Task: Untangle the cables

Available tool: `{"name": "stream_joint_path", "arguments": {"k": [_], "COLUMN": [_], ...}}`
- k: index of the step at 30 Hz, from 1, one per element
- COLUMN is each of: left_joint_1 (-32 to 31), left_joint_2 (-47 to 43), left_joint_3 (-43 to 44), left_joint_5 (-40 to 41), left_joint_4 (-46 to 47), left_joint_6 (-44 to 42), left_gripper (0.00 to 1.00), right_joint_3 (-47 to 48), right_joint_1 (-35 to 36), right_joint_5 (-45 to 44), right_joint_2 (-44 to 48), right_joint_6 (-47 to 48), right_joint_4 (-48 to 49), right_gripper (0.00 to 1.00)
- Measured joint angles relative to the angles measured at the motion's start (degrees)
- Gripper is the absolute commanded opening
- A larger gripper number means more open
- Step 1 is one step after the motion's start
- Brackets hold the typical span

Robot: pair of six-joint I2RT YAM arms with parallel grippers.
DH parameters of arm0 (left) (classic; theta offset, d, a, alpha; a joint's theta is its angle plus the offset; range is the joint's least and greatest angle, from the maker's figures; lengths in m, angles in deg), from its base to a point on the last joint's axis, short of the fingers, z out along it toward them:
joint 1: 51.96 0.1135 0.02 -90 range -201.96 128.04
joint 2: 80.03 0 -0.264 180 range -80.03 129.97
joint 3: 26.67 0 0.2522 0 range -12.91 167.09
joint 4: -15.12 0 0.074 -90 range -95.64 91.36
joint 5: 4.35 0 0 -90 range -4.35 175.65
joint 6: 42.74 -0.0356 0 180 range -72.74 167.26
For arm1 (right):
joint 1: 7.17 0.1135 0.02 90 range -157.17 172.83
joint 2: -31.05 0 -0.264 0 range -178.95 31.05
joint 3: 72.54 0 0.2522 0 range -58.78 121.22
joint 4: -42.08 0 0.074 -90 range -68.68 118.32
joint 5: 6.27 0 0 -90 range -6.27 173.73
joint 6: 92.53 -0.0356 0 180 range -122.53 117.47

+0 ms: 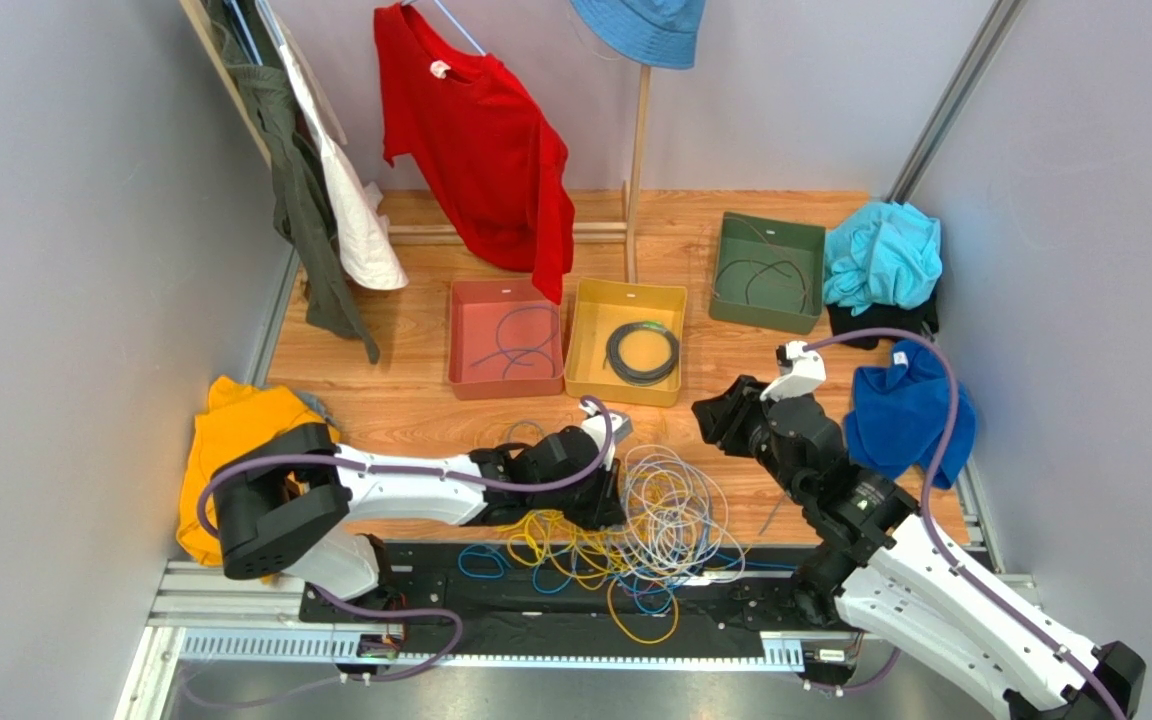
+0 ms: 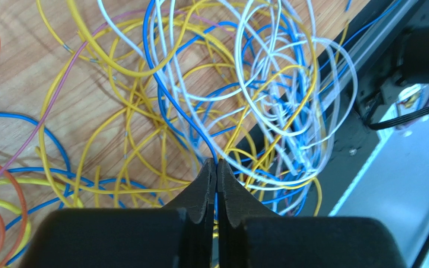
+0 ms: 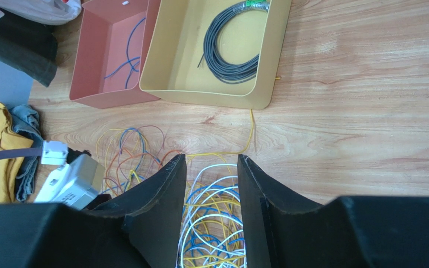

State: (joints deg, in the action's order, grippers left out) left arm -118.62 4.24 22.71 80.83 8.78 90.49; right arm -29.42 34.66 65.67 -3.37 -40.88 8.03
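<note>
- The wooden table [image 1: 687,225] is cut off at its near edge by a black rail [image 1: 432,578], and part of the tangle spills over that rail.
- The left arm [image 1: 402,483] is stretched low across the table towards the right. Its wrist is bent down into the pile and hides the strands beneath it.
- The right arm [image 1: 928,593] is raised from the near right corner and angled towards the far left, above the table.
- The cables [image 1: 657,518] lie in 1 heap near the middle of the near edge, between the 2 arms. Yellow, white, blue and a few orange and purple loops are crossed so thickly that single strands cannot be followed.
- A red shirt [image 1: 477,135] is hung at the far side. A yellow cloth [image 1: 237,435] lies at the left and a blue cloth [image 1: 890,413] at the right.
- 3 trays are set far of the heap: a red tray [image 1: 455,338], a yellow tray [image 1: 585,342] holding a grey coil [image 1: 642,353], and a green tray [image 1: 728,270].
- The right gripper [image 3: 211,162] is held beyond the far edge of the heap with its jaws apart and nothing between them.
- The left gripper [image 2: 215,163] is pressed together, and a blue strand is seen running into the seam at its tips.
</note>
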Motion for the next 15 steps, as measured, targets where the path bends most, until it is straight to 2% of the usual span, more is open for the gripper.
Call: {"name": "stream_joint_path", "arguments": {"k": [4,8,11,15], "left_joint_1": [-0.02,-0.04,-0.09,-0.09], "left_joint_2": [-4.37,-20.52,-32.92,-37.64], "left_joint_3": [0.35,3.23,13.46,31.71], "left_joint_5": [1.38,6.25,11.15,15.85], "left_joint_4": [-2.27,-13.64,-22.88,-31.80], "left_joint_6": [-0.48,-2.97,-6.32,-11.74], "left_gripper": [0.00,0.00,0.00,0.00], "right_joint_3": [-0.33,-0.50,-0.50,-0.50], "right_joint_1": [0.00,0.13,0.52,2.14], "right_joint_5": [-0.02,0.42,2.25,5.62], "right_joint_2": [1.97,4.92,7.15,8.07], "right_joint_6": [-0.02,0.02,0.24,0.76], "right_joint_4": [-0.94,-1.42,-1.42,-0.94], "right_gripper": [0.40,0.40,0.40,0.44]}}
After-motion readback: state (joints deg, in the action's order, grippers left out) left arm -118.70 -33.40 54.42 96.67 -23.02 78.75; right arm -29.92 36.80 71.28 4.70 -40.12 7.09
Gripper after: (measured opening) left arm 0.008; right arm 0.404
